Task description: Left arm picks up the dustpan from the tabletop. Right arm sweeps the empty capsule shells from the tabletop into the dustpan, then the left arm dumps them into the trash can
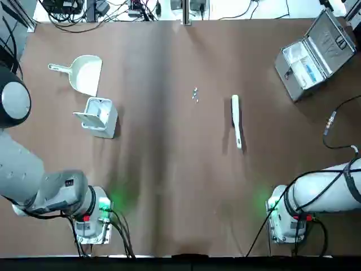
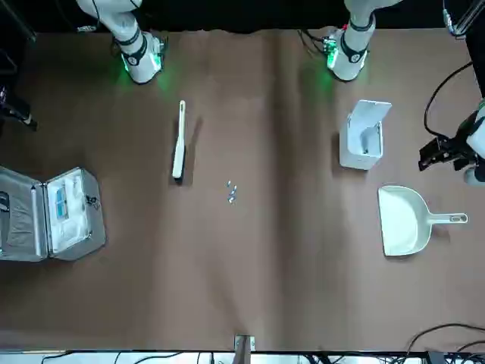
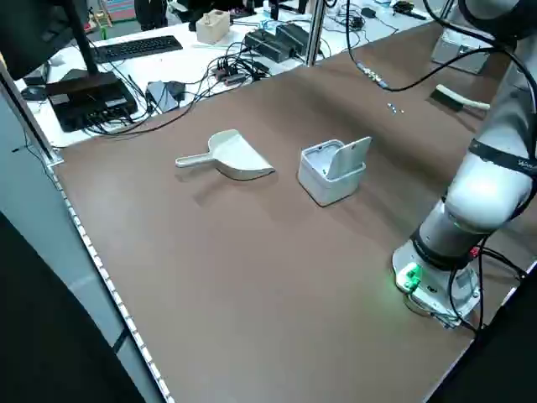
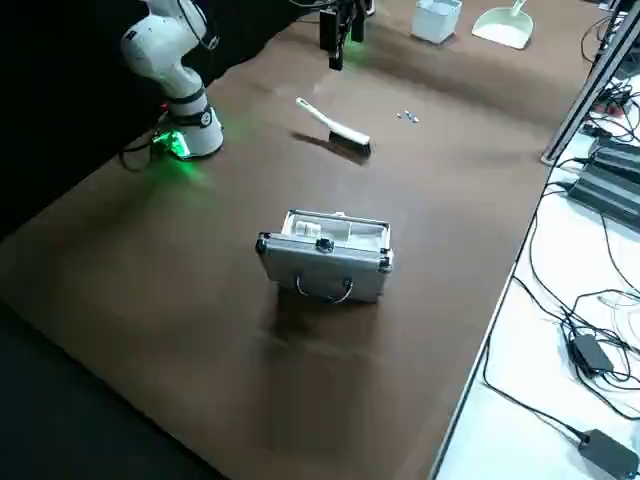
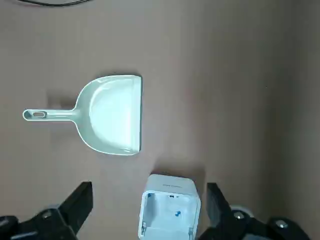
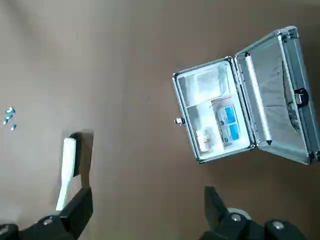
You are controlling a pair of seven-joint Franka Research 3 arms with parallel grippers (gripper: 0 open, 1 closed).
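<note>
Cream plastic dustpan [image 1: 84, 73] lies flat, far left on the tabletop; trash can [image 1: 99, 117] just nearer, lid up. Capsule shells [image 1: 195, 95] cluster centrally, brush [image 1: 236, 120] to their right. Left gripper [image 5: 150, 212] and right gripper [image 6: 147, 212] hover released, empty.

Two white and grey jointed robot arms with rounded joints

The left arm [image 1: 39, 186] and the right arm [image 1: 327, 192] each stand on a round white base ringed with green light, with a small red mark and black cables trailing from it. Each wrist carries a dark, matte two-finger gripper [image 5: 150, 210] [image 6: 145, 212] with angular black fingers.
</note>
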